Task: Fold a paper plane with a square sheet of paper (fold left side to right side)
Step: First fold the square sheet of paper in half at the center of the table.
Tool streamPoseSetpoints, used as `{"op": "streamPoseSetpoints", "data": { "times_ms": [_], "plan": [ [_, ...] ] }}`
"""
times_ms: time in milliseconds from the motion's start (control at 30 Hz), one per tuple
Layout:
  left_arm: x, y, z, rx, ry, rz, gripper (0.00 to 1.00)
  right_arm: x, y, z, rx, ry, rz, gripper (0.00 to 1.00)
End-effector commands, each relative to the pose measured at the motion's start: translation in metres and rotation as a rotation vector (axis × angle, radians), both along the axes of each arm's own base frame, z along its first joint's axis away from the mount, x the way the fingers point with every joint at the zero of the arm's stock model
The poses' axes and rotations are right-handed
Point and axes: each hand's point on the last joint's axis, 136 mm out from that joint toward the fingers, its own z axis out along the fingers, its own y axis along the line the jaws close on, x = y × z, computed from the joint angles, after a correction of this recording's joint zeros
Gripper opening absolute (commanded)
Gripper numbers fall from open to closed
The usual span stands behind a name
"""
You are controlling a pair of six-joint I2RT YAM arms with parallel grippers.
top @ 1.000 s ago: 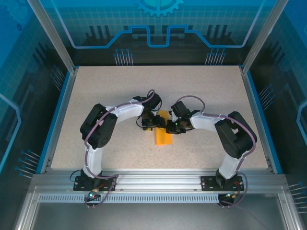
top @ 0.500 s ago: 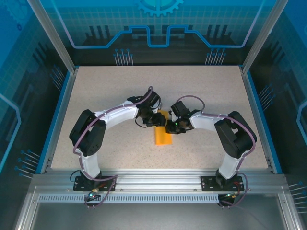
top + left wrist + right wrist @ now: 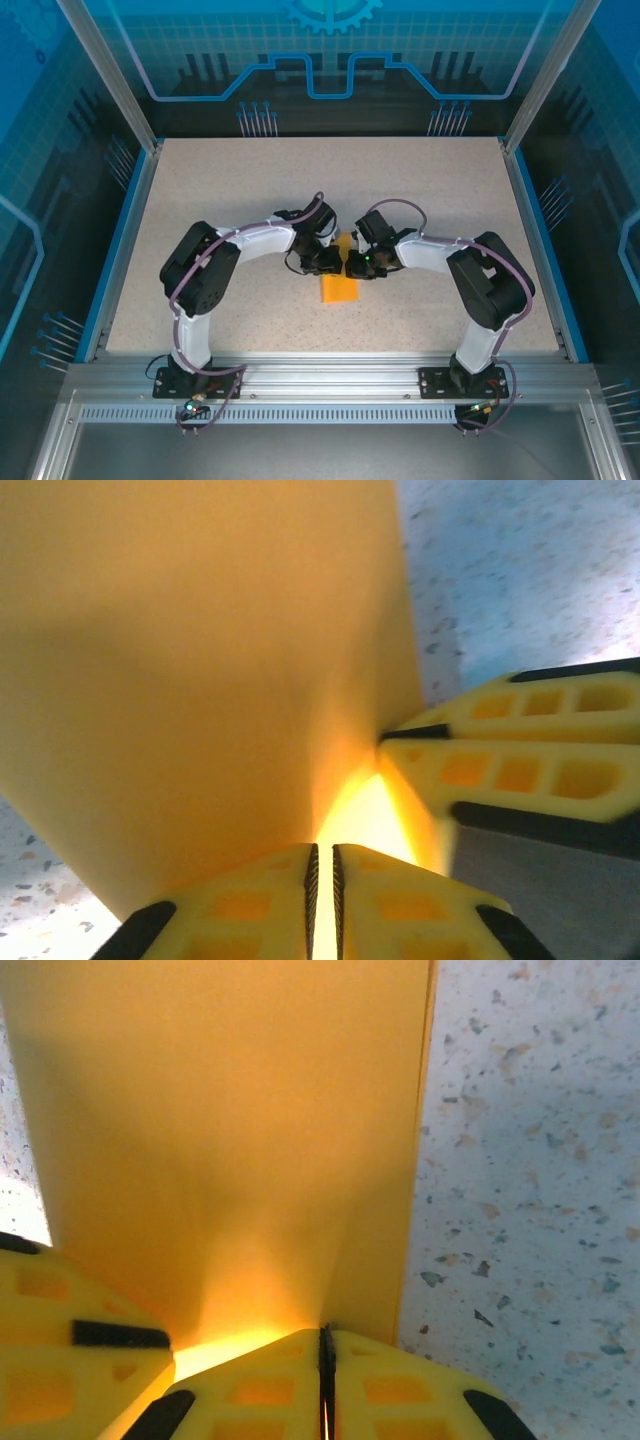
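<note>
Two grippers pinch the far edge of the square sheet of paper (image 3: 340,289) at mid-table. The left gripper (image 3: 323,850), jaws apart a second ago, has clamped onto it just left of the right gripper (image 3: 325,1332), likewise clamped. The sheet's near end rests on the speckled tabletop (image 3: 420,190), looking about as long as before.

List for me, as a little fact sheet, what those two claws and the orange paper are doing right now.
Paper: orange paper, near the middle of the speckled table
Left claw: pinched shut on the paper's edge
Right claw: pinched shut on the same paper
Spacing: the two claws grip close together, side by side
Plane: no pointed nose or wings to be seen yet
</note>
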Motion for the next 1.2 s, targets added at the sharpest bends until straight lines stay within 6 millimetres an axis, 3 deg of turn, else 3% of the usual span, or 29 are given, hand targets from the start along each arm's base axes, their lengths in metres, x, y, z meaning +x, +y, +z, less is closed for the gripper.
{"op": "streamPoseSetpoints", "data": {
  "times_ms": [0, 300, 567, 867, 1167],
  "plan": [
    [-0.002, 0.011, -0.017, 0.039, 0.004, -0.007, 0.12, -0.029, -0.020, -0.030, -0.123, 0.122, 0.002, 0.10],
    [-0.007, 0.032, -0.036, 0.066, 0.040, 0.034, 0.09, -0.033, -0.024, -0.034, -0.143, 0.138, 0.000, 0.09],
    [-0.007, 0.055, -0.037, 0.072, 0.042, 0.079, 0.11, -0.035, -0.028, -0.036, -0.164, 0.145, -0.001, 0.09],
    [-0.002, 0.070, -0.018, 0.044, 0.014, 0.113, 0.14, -0.036, -0.030, -0.036, -0.171, 0.142, -0.001, 0.08],
    [0.003, 0.047, 0.025, -0.138, -0.067, 0.082, 0.14, -0.033, -0.027, -0.030, -0.151, 0.124, 0.000, 0.08]
  ]
}}
